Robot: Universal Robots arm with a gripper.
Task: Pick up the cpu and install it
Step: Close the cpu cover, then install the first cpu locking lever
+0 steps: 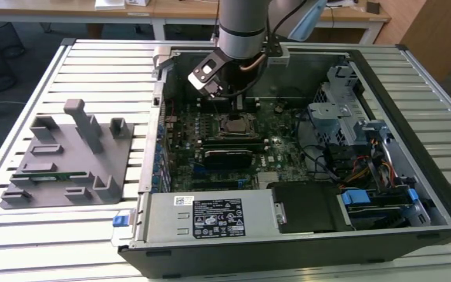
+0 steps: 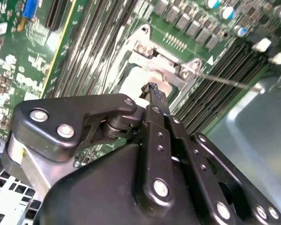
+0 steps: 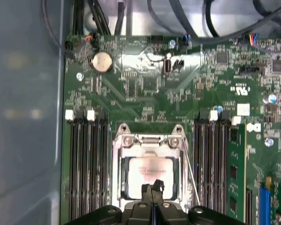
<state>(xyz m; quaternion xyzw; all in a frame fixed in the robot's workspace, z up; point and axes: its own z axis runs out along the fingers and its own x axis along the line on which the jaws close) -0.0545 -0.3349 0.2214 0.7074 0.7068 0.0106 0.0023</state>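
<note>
Fingers (image 3: 147, 191) of the gripper (image 3: 152, 186) are clenched tip to tip on nothing, just above the cpu (image 3: 150, 169), which is seated in the socket frame (image 3: 150, 139). The exterior view takes in the open computer case (image 1: 288, 254), the slatted surface (image 1: 92, 64) and a grey fixture (image 1: 61, 176).

We see the gripper (image 3: 152, 186) as matt black, its smooth links studded with bright metal screw heads (image 2: 160, 187) in the second wrist view. Just under its tips, the cpu (image 3: 150, 169) has a dull silver metal top, more satin than mirror. The socket bracket (image 3: 151, 139) around the chip is bare, shiny metal. Beyond the fingertips the motherboard (image 3: 145, 86) is glossy green, carrying a polished coin cell (image 3: 102, 61). Beside the gripper, the case wall (image 3: 23, 117) is smooth grey sheet metal with a soft sheen.
</note>
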